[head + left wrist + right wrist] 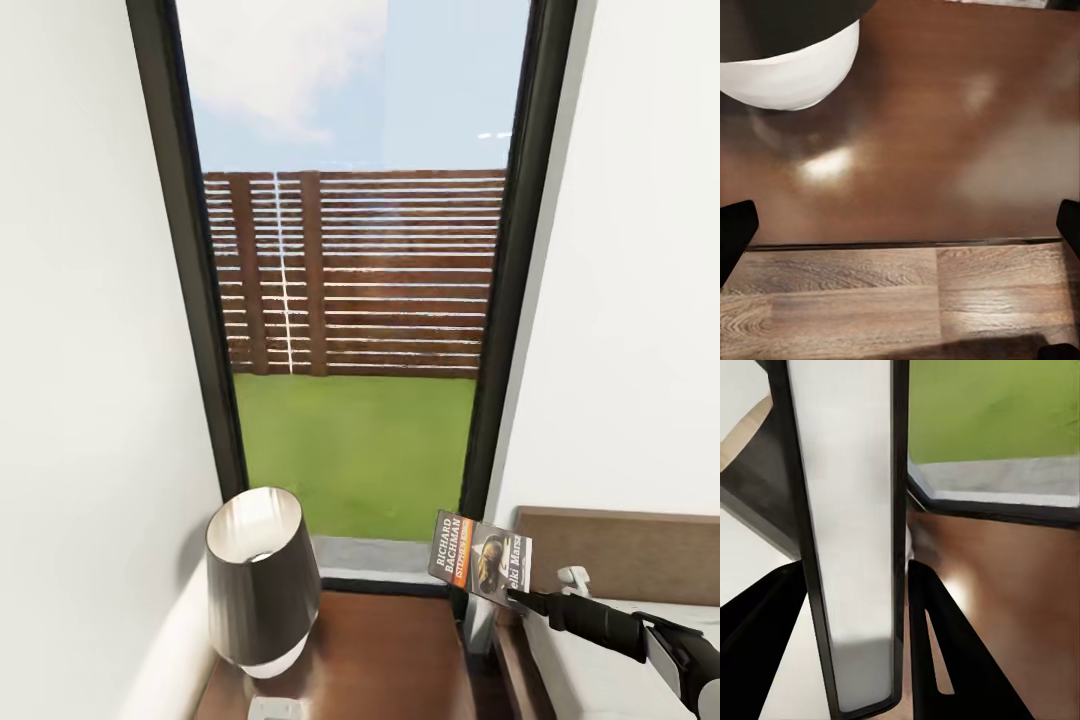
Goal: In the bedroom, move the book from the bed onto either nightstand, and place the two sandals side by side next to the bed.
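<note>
While the book (482,556) hangs pinched by its lower edge in the right tool (520,597), the step in hand looks like the carry from the bed (610,680) to the nightstand (380,650). In the right wrist view its two dark fingers (937,652) sit close on either side of the thin book (851,547), seen edge-on, so the tool is clamped on it. The book stands nearly upright in the air, above the gap between bed and nightstand, touching neither.

The next move, as I judge it, calls for carrying the book further over the brown surface beyond the tool, lowering it flat and letting go, clear of the lamp (262,590) on the far side.

The left tool (900,225) hovers over that surface's front edge, fingertips spread wide, holding nothing. Past everything, a tall window (350,300).
</note>
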### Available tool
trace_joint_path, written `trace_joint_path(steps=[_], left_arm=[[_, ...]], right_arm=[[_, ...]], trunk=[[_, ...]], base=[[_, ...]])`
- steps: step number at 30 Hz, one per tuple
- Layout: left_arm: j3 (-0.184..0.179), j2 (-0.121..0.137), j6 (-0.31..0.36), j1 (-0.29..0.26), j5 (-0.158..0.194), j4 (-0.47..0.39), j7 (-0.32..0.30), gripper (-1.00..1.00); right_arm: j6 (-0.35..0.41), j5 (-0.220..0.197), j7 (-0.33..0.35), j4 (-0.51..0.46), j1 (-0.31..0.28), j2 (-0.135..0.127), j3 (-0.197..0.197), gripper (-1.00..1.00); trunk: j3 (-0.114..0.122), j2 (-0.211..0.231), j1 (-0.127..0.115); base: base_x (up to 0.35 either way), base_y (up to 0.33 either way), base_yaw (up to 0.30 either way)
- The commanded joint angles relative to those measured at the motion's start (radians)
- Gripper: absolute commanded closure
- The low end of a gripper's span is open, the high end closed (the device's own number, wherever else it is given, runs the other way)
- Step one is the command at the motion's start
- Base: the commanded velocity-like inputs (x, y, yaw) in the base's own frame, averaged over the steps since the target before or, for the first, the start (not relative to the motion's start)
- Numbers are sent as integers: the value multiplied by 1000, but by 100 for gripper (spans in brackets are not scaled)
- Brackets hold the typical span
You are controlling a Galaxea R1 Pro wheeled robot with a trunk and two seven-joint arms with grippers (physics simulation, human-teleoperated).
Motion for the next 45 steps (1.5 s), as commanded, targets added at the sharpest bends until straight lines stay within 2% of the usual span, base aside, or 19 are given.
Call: trace_joint_path(steps=[1, 29, 45], left_arm=[[-7, 0, -4, -1, 10, 2, -2, -100], [-7, 0, -5, -1, 10, 2, -1, -100], [-7, 0, -6, -1, 10, 2, -1, -100]], right_arm=[[10, 3, 4, 0, 0, 0, -7, 100], [10, 3, 5, 0, 0, 0, -7, 100], [9, 4, 4, 0, 0, -1, -7, 100]], trunk=[[0, -1, 1], [0, -1, 1], [0, -1, 1]], base=[[254, 56, 0], [150, 7, 0], [27, 0, 0]])
